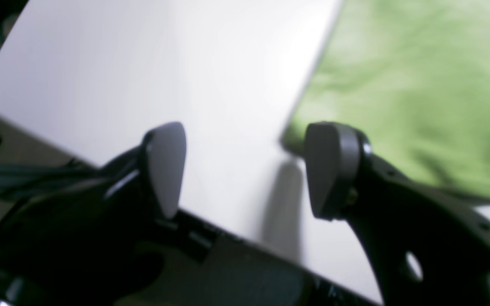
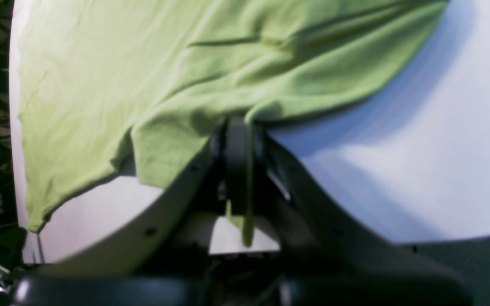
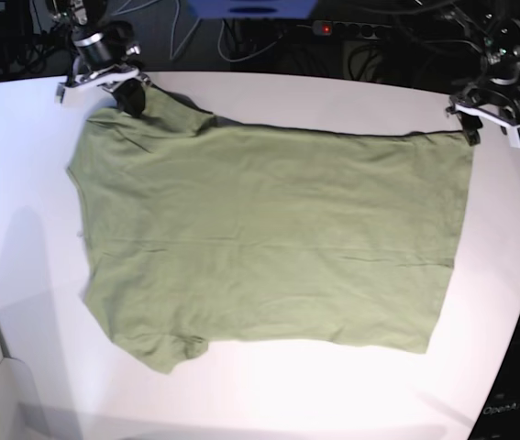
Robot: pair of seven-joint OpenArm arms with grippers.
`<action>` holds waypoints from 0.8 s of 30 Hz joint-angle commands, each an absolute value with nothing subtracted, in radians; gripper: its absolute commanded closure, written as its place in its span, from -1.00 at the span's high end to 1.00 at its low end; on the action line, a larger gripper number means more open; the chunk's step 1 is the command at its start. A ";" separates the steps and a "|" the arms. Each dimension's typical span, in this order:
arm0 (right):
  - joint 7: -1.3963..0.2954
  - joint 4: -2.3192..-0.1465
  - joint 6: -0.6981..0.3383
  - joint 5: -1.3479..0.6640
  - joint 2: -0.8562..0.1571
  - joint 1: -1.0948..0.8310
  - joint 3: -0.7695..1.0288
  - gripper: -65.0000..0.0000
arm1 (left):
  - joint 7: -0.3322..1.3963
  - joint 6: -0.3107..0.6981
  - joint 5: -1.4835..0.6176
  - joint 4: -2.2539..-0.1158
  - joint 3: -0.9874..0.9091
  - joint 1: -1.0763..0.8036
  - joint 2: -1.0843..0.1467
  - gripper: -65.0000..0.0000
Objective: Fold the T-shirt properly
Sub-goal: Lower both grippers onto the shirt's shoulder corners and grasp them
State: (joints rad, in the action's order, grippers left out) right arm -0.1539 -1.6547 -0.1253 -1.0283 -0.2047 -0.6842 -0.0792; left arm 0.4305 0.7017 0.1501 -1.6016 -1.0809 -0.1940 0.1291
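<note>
The olive-green T-shirt (image 3: 269,238) is lying spread out nearly flat on the white worktop (image 3: 21,165), with its far long edge running between the two grippers. The right gripper (image 2: 237,140) is sitting at the sleeve-end corner of the shirt, and its fingers (image 2: 232,170) are pressing together on the fabric: a thin strip of green cloth is showing pinched between the pads, and the fabric just ahead of them is lifting off the worktop into soft folds, casting a shadow. The left gripper (image 1: 245,170) is hovering at the opposite, hem-end corner with its fingers (image 1: 166,165) standing well apart and holding nothing; bare worktop is showing through the gap between them, while the hem corner of the shirt is lying just beside the inner finger, its tip poking slightly into the gap.
</note>
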 commanded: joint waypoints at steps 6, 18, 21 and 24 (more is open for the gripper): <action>-0.139 -1.669 -0.124 -1.041 -0.214 -0.690 -0.076 -1.00 | 0.410 0.698 0.139 -1.630 -1.079 -0.168 0.145 0.29; -0.156 -1.669 -0.124 -1.041 -0.226 -0.690 -0.076 -1.00 | 0.409 0.698 0.185 -1.448 -1.044 -0.134 0.114 0.29; -0.171 -1.669 -0.124 -1.041 -0.226 -0.688 -0.076 -1.00 | 0.409 0.698 0.194 -1.429 -1.044 -0.133 0.117 0.29; -0.171 -1.669 -0.124 -1.041 -0.226 -0.685 -0.076 -1.00 | 0.410 0.698 0.194 -1.434 -1.026 -0.134 0.124 0.29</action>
